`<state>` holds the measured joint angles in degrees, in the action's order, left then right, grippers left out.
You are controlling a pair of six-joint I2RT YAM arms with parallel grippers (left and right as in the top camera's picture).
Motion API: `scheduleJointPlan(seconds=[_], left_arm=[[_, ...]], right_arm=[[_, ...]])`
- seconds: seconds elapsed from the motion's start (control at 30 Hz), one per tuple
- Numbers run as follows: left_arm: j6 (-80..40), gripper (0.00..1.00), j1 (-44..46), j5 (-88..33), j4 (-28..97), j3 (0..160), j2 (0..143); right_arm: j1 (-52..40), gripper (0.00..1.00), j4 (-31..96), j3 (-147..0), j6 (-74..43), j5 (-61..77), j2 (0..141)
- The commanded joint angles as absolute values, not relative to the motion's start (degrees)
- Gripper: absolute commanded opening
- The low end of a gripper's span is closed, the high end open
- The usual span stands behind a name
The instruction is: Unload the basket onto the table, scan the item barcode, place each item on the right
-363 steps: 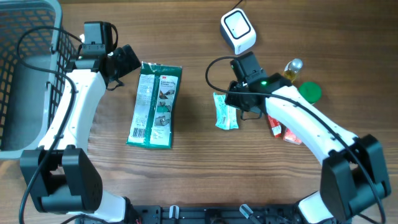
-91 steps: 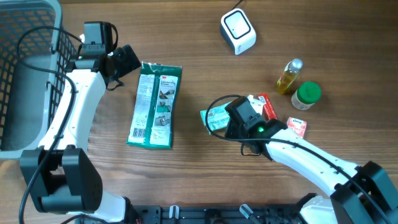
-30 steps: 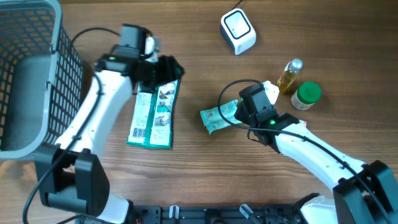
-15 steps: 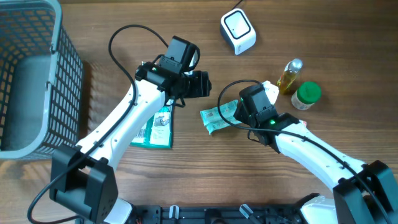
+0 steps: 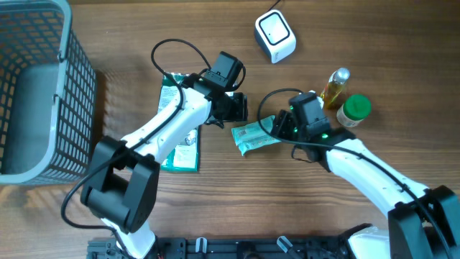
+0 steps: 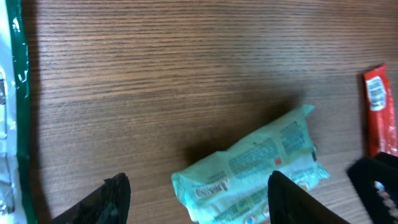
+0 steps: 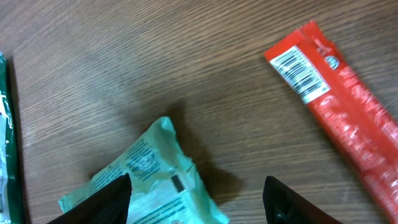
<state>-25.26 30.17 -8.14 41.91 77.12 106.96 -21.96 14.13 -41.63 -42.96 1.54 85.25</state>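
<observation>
A mint-green packet (image 5: 255, 135) lies flat on the wooden table between both arms. My left gripper (image 5: 236, 109) hangs open just above its left end. In the left wrist view the packet (image 6: 255, 163) lies between the dark fingertips (image 6: 115, 198), nearer the right one, with a printed barcode (image 6: 208, 188) facing up. My right gripper (image 5: 280, 126) stands open at the packet's right end. In the right wrist view the packet (image 7: 146, 180) lies low between the wide-apart fingers (image 7: 289, 200). The white scanner (image 5: 275, 34) sits at the back.
A long green package (image 5: 176, 144) lies under my left arm. A red packet (image 7: 339, 109), an oil bottle (image 5: 334, 86) and a green-lidded jar (image 5: 356, 109) stand to the right. A grey wire basket (image 5: 36, 86) fills the far left.
My left arm has swung right from the green package to the mint packet's left end. My right gripper has widened and drawn back right; the packet lies loose.
</observation>
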Motion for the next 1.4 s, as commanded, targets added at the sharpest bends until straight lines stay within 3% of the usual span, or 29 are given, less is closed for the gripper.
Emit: scheduleJointPlan(seconds=[0.0,0.13,0.33,0.53,0.77,1.1,1.2,1.37], left_arm=[[-26.44,0.61,31.16,-7.4,41.36,77.58,108.88],[-26.41,0.57,33.1,-7.38,40.56,77.58,110.5],[-26.41,0.51,34.09,-7.38,41.52,77.58,113.86],[-26.41,0.51,33.87,-6.31,42.24,77.58,114.04],[-26.39,0.39,33.63,-6.33,44.42,77.58,114.04],[-25.91,0.44,31.31,-11.38,45.76,81.12,113.34],[-25.74,0.34,30.02,-12.84,46.85,81.12,113.23],[-25.76,0.08,29.39,-12.84,47.9,80.71,113.25]], right_arm=[[-17.65,0.71,14.22,-41.54,-38.89,11.9,85.19],[-13.85,0.71,14.24,-41.54,-37.45,19.7,85.19],[-13.47,0.71,15.35,-41.54,-35.99,20.71,85.3],[-13.47,0.71,14.39,-41.54,-34.57,23.22,87.79],[-13.47,0.71,12.16,-41.54,-32.99,26.72,92.58],[-13.47,0.71,10.48,-41.54,-32.95,28.36,93.67],[-13.47,0.71,10.48,-41.54,-32.95,28.34,93.67],[-13.47,0.71,10.28,-41.54,-32.95,28.14,93.67]])
